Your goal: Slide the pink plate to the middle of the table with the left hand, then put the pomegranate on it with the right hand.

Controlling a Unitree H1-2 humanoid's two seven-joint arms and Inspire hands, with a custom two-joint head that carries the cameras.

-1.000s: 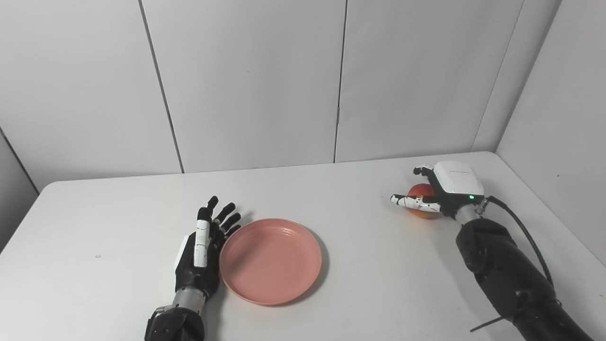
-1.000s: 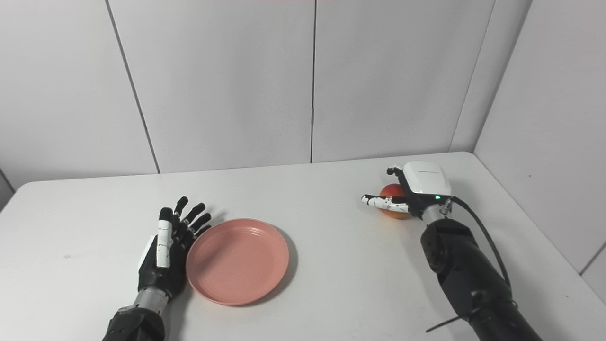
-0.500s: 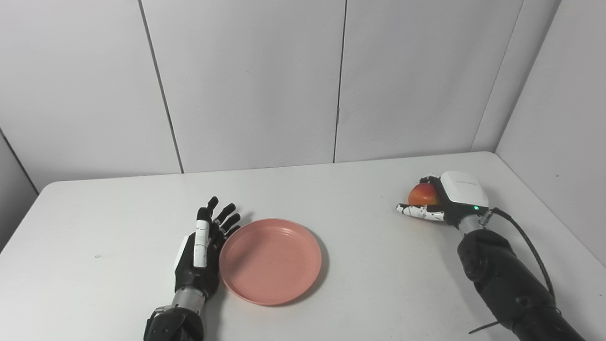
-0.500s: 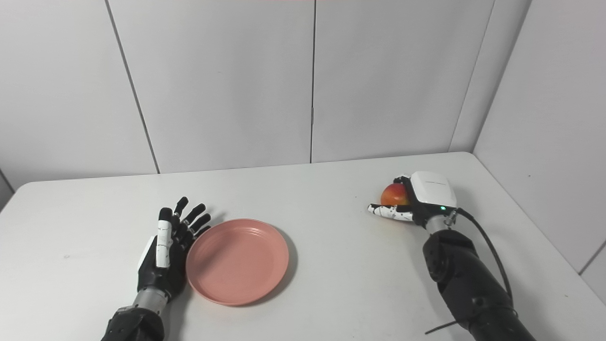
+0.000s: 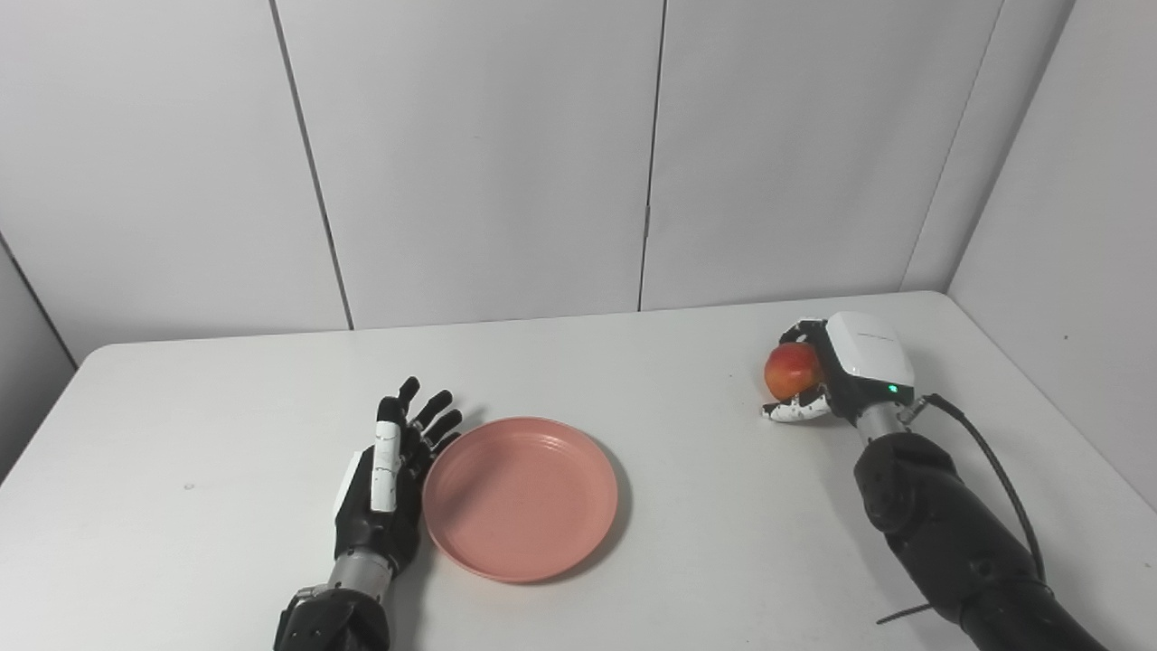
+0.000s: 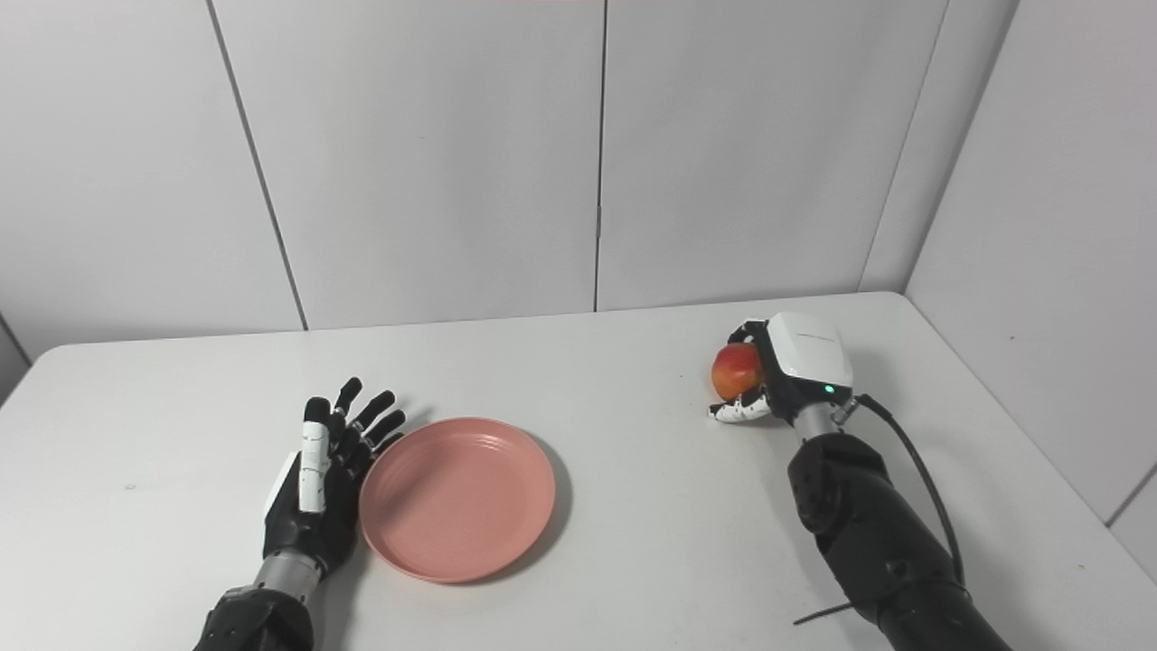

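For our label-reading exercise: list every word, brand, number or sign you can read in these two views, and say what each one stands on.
No text can be read in either view.
White cover on the back of the right hand: faint grey marks, too small and blurred to read; its green light is no sign.
Pink plate, pomegranate, left hand, table: no lettering.
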